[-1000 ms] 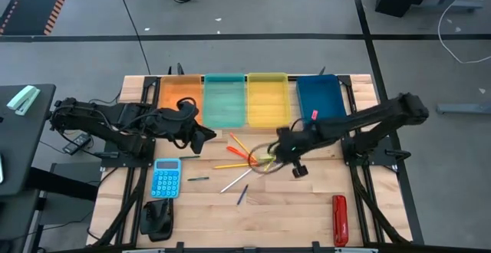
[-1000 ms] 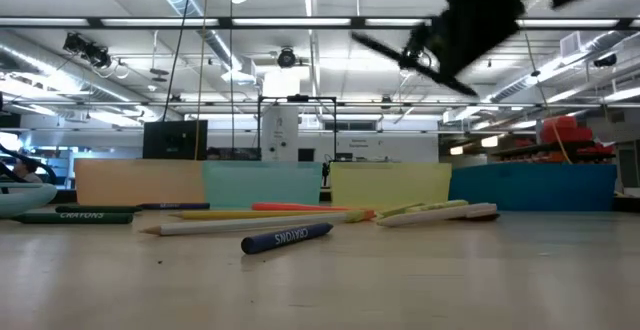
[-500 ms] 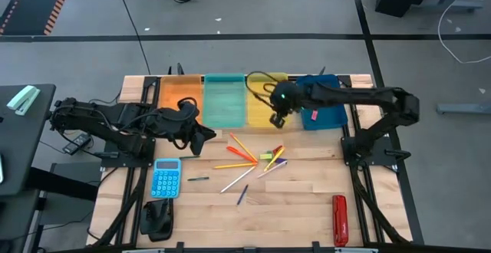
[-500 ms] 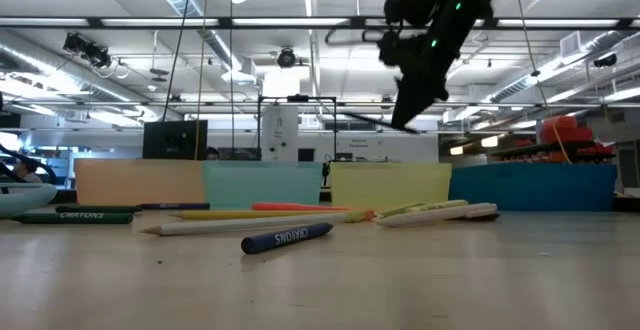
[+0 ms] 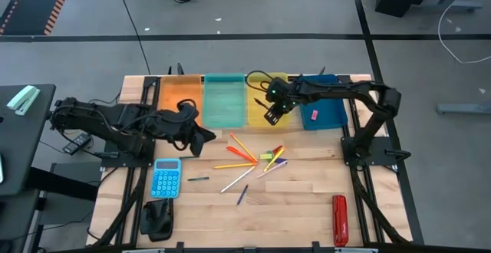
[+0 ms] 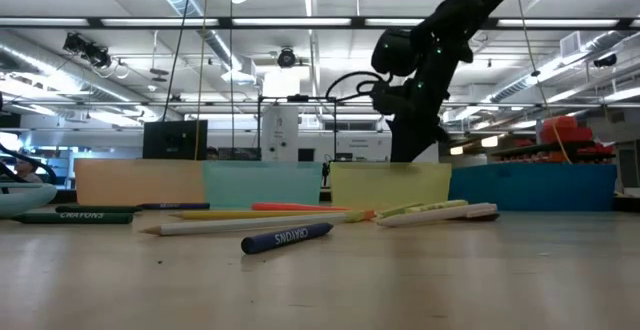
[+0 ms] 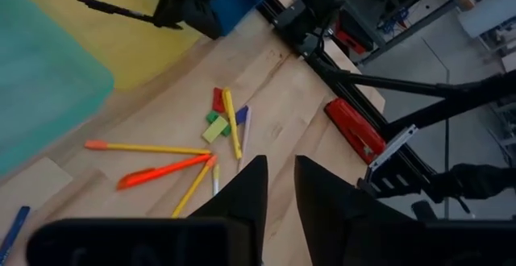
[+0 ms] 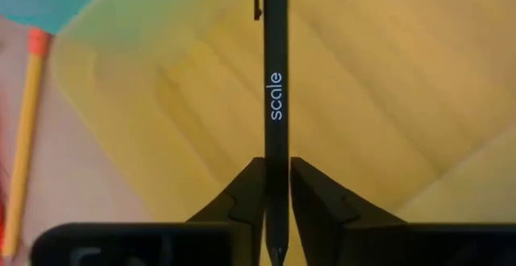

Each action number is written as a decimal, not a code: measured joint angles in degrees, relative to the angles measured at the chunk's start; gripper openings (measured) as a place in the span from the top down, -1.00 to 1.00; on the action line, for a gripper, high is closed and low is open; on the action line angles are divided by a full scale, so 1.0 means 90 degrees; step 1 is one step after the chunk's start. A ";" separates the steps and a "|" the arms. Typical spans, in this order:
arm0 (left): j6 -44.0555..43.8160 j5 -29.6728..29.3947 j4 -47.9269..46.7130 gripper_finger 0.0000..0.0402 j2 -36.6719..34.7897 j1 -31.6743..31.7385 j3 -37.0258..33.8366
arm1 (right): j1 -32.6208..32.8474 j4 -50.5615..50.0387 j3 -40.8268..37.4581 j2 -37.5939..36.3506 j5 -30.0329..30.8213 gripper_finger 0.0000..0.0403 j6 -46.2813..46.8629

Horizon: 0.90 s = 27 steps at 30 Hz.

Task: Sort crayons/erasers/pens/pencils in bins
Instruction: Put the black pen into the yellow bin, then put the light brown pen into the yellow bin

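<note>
Bins (image 5: 227, 100): four in a row at the table's (image 5: 307, 207) far edge.
Pencils (image 5: 244, 161): loose before them (mid-table).
Calculator (image 5: 165, 178): left of the pencils.

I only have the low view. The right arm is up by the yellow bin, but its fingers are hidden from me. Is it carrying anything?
Observer: Yes. The right wrist view shows the right gripper shut on a black pen marked "scale".
Operator: Is it over the yellow bin, or past it?
Observer: Over it. In the high view the gripper hangs inside the outline of the yellow bin.
Operator: And the left arm?
Observer: The left gripper is empty, with its fingers slightly apart, on the table side of the teal bin near its corner.
</note>
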 joint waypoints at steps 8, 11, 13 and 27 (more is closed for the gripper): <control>-0.0006 -0.0010 -0.0002 0.66 0.0000 -0.0036 -0.0002 | 0.0014 -0.0025 0.0000 -0.0561 -0.0076 0.35 -0.0080; -0.0006 -0.0007 -0.0002 0.65 0.0000 -0.0037 0.0000 | 0.0142 -0.0048 0.0000 -0.1039 -0.0724 0.31 -0.0070; -0.0005 -0.0003 -0.0002 0.66 0.0000 -0.0039 -0.0002 | 0.0408 -0.0205 0.0000 -0.1381 -0.0942 0.31 -0.0195; 0.0054 -0.0011 0.0066 0.65 0.0000 -0.0012 -0.0001 | 0.2391 -0.0696 0.0000 -0.1386 -0.0108 0.44 -0.0660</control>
